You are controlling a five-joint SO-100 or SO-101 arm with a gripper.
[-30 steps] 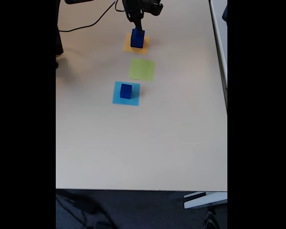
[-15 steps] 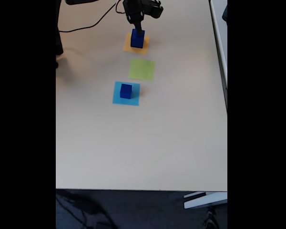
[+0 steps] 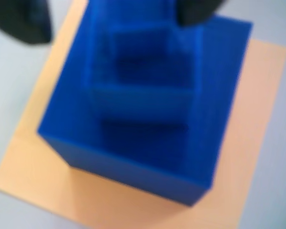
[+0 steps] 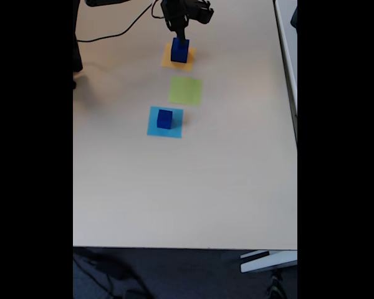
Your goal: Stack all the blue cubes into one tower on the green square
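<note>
Blue cubes (image 3: 143, 109) sat stacked on orange square (image 3: 257, 124); green square (image 4: 186, 91) bare. Gripper (image 4: 180, 38) above stack, jaws apparently spread around top cube; blur. Advice: close squarely, lift straight.

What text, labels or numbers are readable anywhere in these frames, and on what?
None readable.
Blue cubes on the orange square: plain faces, no print; the wrist view is blurred.
Lone blue cube, green square, light-blue square: plain colour, no marks in the fixed view.
Gripper and table: no label legible at this size.
</note>
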